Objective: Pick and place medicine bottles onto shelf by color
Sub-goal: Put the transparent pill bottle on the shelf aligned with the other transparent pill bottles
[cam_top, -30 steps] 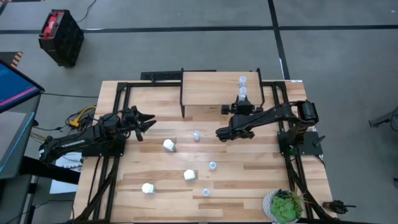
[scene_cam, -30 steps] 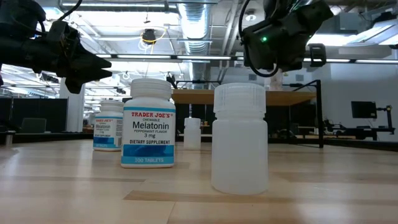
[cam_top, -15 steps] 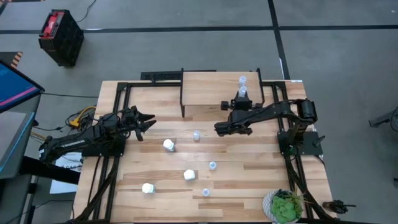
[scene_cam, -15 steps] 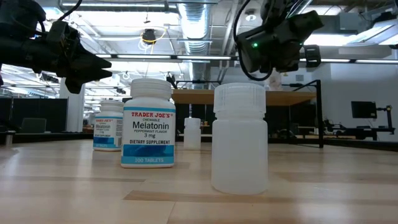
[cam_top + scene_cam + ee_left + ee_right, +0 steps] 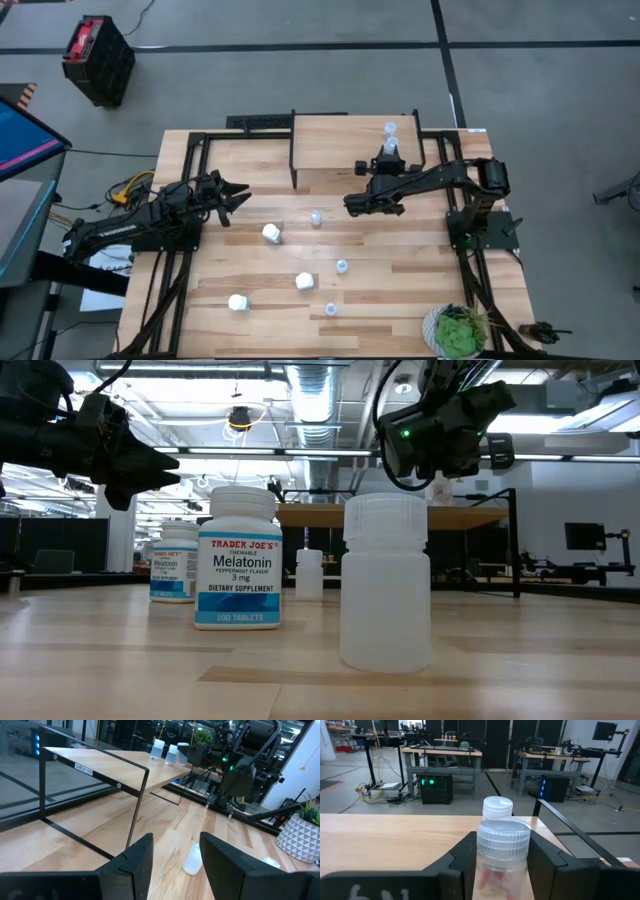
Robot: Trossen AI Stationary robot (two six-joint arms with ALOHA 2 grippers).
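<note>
Our right gripper [image 5: 502, 865] is closed on a pale translucent bottle [image 5: 503, 851] at the shelf [image 5: 340, 142], right beside another translucent bottle [image 5: 497, 808] already standing there. Our left gripper [image 5: 176, 857] waits part-open at the table's left. We judge it early: three white Melatonin bottles [image 5: 271, 233] and three translucent ones [image 5: 316, 216] remain on the table [image 5: 400, 270].

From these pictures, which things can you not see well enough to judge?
- Right wrist view: the right gripper holds a pale translucent ribbed-cap bottle; the fingers hide its base.
- Same view: this bottle hides most of a second white-capped bottle on the light-wood shelf.
- Low view: the white Melatonin bottle partly covers a smaller labelled bottle.
- High view: the loose bottles' labels are too small to read.
</note>
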